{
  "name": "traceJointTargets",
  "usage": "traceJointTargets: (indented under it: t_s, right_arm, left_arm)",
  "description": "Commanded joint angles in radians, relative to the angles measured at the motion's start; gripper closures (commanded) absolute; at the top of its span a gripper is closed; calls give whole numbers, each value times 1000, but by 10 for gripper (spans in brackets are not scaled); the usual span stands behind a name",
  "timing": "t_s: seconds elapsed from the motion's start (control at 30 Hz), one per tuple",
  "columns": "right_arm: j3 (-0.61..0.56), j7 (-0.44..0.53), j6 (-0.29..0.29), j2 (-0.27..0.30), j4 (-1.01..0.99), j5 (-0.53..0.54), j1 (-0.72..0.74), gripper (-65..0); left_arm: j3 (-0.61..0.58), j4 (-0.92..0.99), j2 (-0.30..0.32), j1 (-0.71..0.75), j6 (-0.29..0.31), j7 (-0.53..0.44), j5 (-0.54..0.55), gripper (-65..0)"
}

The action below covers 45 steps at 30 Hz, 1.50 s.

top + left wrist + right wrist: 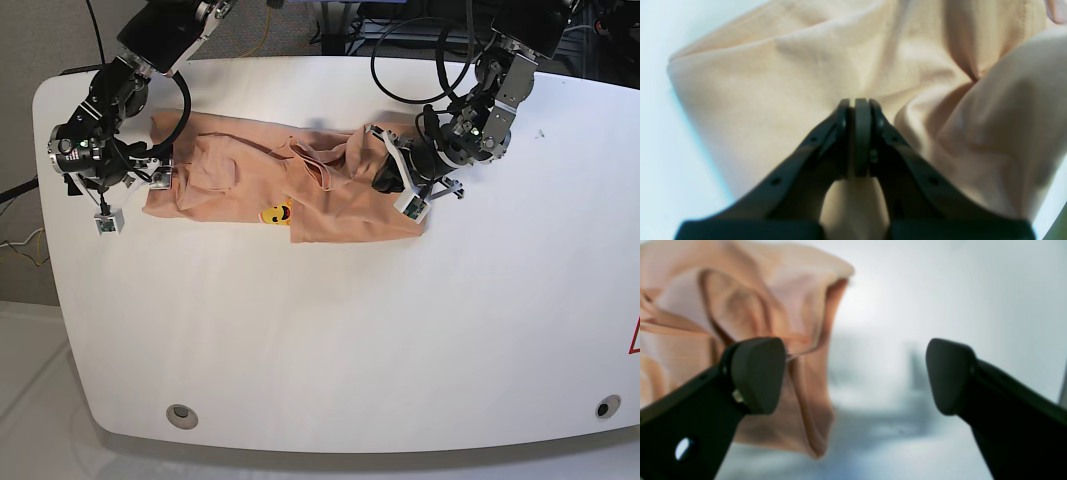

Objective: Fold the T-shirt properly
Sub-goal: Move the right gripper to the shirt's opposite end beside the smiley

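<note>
Left end effector clenched on T-shirt, right end effector released, yellow print only in base view

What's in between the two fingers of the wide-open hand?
Nothing. In the right wrist view the right gripper is open with only the T-shirt's edge and bare white table showing between; the T-shirt lies beside one finger.

From my remote station I see the T-shirt as plain peach-orange cloth, paler and almost cream in the left wrist view, with a small yellow printed mark carrying dark details. The table reads as plain white, with a red mark at its right edge. The left gripper and right gripper are matt black. The cables above the table are black.
</note>
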<state>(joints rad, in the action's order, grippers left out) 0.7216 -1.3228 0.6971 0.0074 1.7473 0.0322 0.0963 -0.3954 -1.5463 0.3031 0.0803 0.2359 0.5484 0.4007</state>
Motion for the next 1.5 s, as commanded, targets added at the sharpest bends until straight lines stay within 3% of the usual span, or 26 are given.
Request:
traceJointTargets:
  t_s: [0.0,0.2,0.6,1.07,1.47]
  right_arm:
    - [33,-25,1,-1,16,-4,29,-650]
    - [72,-73,1,-11,16,-4,61,-650]
    - [114,-73,1,-17,24,-8,121,-650]
    - [171,441,1,-93,23,-7,67,-650]
    - [229,570,1,-165,52,-7,24,-650]
  left_arm:
    - [2,-1,8,-3,-16,31,-24,-26]
    - [2,14,8,-3,-16,31,-24,-26]
    - [0,45,-20,-4,-16,31,-24,-26]
    - [0,39,-20,-4,-16,31,-24,-26]
    - [3,43,-20,-4,-16,31,-24,-26]
